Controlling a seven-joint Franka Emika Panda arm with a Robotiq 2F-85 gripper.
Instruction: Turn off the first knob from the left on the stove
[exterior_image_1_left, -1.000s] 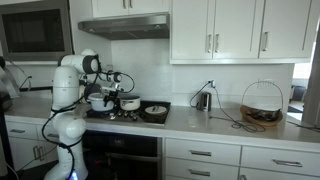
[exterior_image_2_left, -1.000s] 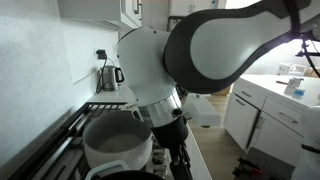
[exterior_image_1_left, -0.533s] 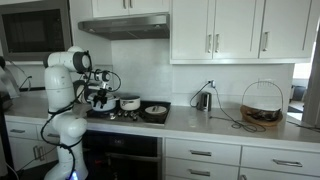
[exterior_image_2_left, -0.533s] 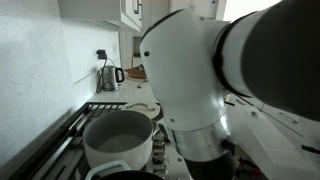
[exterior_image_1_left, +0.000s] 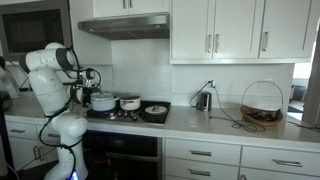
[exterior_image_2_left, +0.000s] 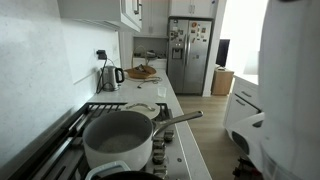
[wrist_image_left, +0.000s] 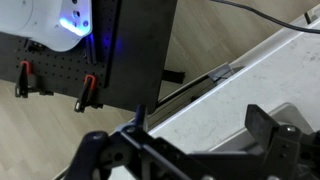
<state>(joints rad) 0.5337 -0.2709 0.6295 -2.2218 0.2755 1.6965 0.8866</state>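
Note:
The stove (exterior_image_1_left: 128, 117) is a black cooktop set in the counter, with a dark oven front (exterior_image_1_left: 120, 150) below. Its knobs are too small to tell apart. In an exterior view the cooktop (exterior_image_2_left: 70, 135) runs along the wall. My gripper (exterior_image_1_left: 86, 79) hangs above the stove's left end, beside a white pot (exterior_image_1_left: 102, 100). In the wrist view my gripper (wrist_image_left: 200, 125) is open and empty, with pale counter and floor below. The gripper itself is hidden in the exterior view along the stove, where only the white arm (exterior_image_2_left: 290, 90) shows.
A big white pot (exterior_image_2_left: 118, 140) with a long handle stands on the near burner. A second pot (exterior_image_1_left: 130, 102) and a pale lid (exterior_image_1_left: 155, 111) sit on the stove. A kettle (exterior_image_2_left: 108, 77), a wire basket (exterior_image_1_left: 262, 103), and a range hood (exterior_image_1_left: 125, 27) are around.
The arm has swung left, from over the pots to the stove's left end. In the along-stove view it has moved out to the right, uncovering the big pot.

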